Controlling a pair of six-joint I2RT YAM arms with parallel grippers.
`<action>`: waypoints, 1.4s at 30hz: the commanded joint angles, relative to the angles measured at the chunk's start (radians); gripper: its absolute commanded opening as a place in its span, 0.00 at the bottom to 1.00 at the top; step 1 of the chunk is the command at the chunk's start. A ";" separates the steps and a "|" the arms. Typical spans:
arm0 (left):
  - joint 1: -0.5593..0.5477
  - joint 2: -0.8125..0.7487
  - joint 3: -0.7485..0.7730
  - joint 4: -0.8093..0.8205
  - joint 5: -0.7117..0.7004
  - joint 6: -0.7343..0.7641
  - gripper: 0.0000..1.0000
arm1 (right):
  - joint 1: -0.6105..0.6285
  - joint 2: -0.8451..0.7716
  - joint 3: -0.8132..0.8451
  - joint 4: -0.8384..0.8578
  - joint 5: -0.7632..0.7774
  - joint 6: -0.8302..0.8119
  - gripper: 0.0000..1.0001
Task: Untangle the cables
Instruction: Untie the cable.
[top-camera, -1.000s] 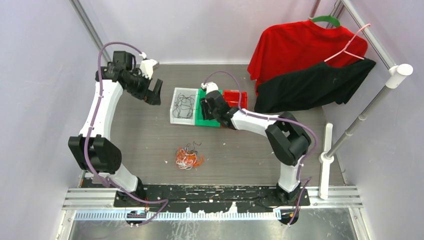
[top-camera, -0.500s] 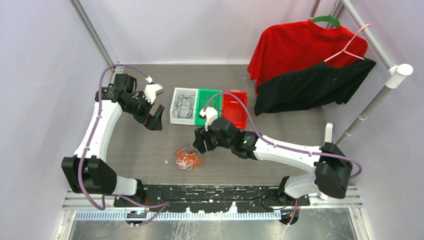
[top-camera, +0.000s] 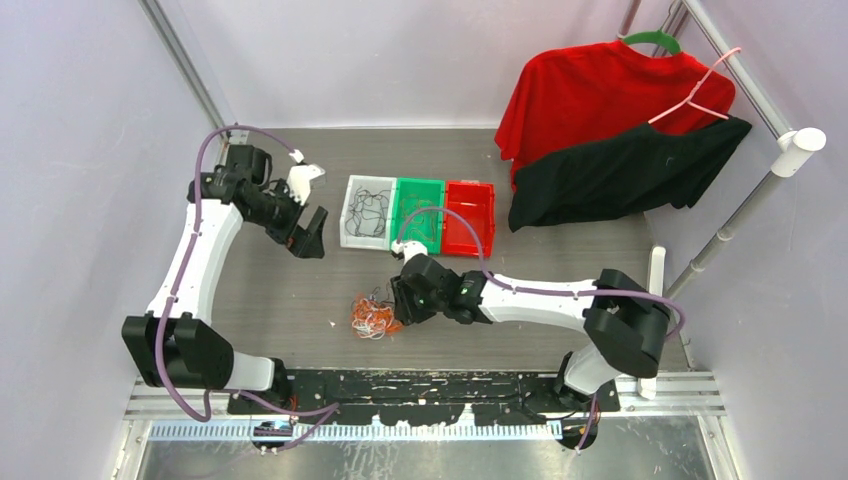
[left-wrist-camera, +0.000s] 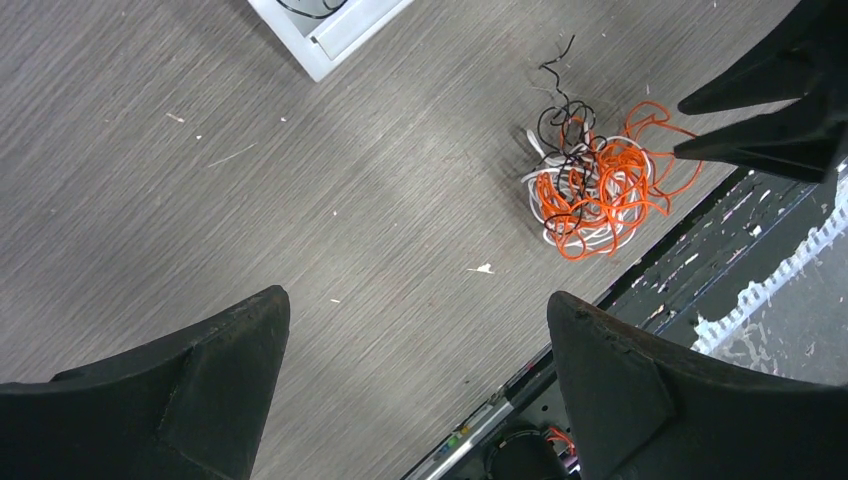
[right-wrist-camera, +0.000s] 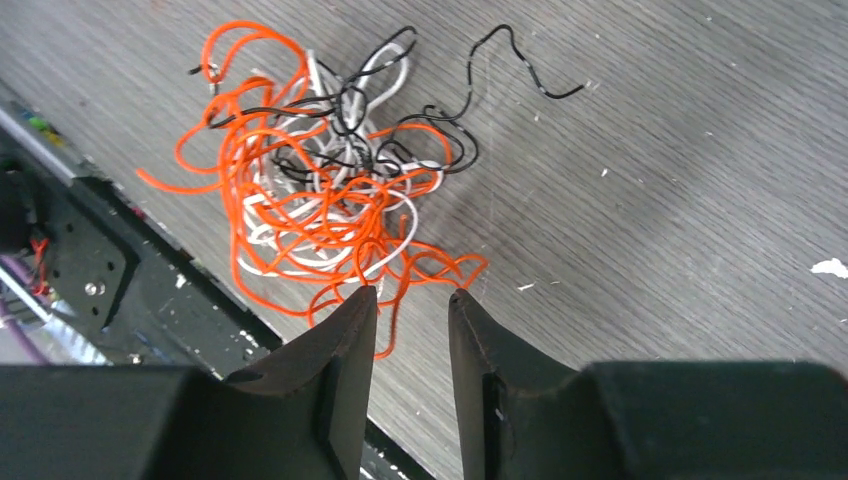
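The cables (top-camera: 377, 316) lie in one tangle of orange, white and black cords near the table's front edge. In the right wrist view the cables (right-wrist-camera: 330, 200) spread just ahead of my right gripper (right-wrist-camera: 412, 292). Its jaws stand partly open, and an orange loop at the tangle's near edge lies in the gap between the tips. From above, the right gripper (top-camera: 398, 305) is at the tangle's right side. My left gripper (top-camera: 310, 232) hangs wide open over bare table, left of the bins. In the left wrist view the left gripper (left-wrist-camera: 417, 298) holds nothing and the cables (left-wrist-camera: 590, 185) lie far ahead.
Three bins stand in a row behind the tangle: white bin (top-camera: 346, 214) holding black cords, green bin (top-camera: 420, 184), red bin (top-camera: 470, 188). A red shirt (top-camera: 600, 95) and a black shirt (top-camera: 620, 180) hang at the back right. A white post (top-camera: 655, 285) stands right.
My right arm has swung from over the bins down to the tangle's right side, and its jaws have narrowed in the last half second. The left arm dropped slightly, then slowed.
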 joint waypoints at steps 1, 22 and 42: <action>-0.001 -0.034 0.063 -0.027 0.011 0.011 1.00 | 0.004 0.012 0.007 0.068 0.072 0.023 0.35; -0.053 -0.295 -0.081 0.152 0.378 0.129 1.00 | -0.012 -0.249 0.230 0.121 0.047 -0.207 0.01; -0.108 -0.384 -0.163 0.439 0.533 -0.151 0.54 | -0.054 -0.235 0.353 0.277 -0.259 -0.090 0.01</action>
